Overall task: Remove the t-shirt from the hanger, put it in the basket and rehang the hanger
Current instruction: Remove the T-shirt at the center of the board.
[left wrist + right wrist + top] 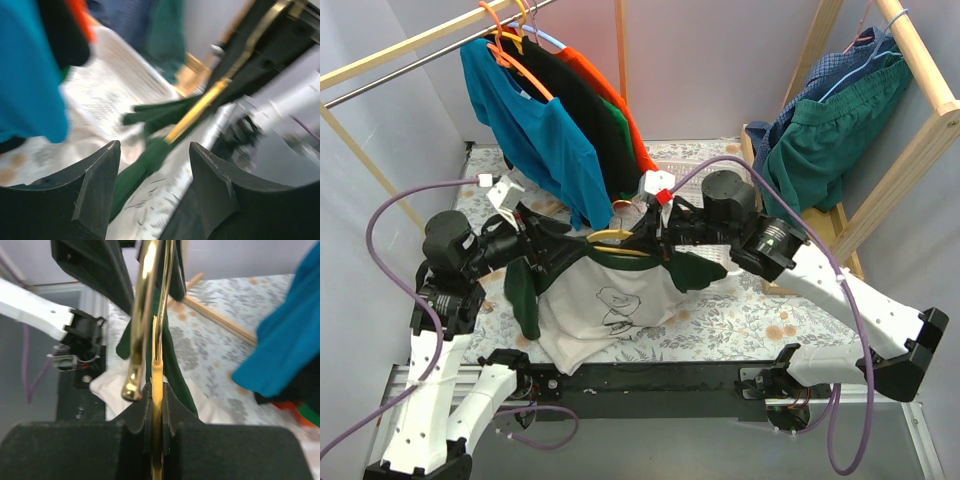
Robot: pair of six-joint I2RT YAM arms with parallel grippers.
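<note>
Floral table (770,320), right gripper (157,390) clenched on gold hanger (148,315), left gripper (155,150) released and blurred, t-shirt (610,305) partly hidden

White arm links (430,400), black joints (450,240), purple cables (725,158); left gripper (154,146) black, edges seemingly rough.

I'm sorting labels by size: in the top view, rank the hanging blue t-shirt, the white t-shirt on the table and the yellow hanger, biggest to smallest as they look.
1. blue t-shirt and white t-shirt: about alike; one hangs, one lies bunched, so unranked.
2. yellow hanger: clearly smallest, partly hidden.
</note>
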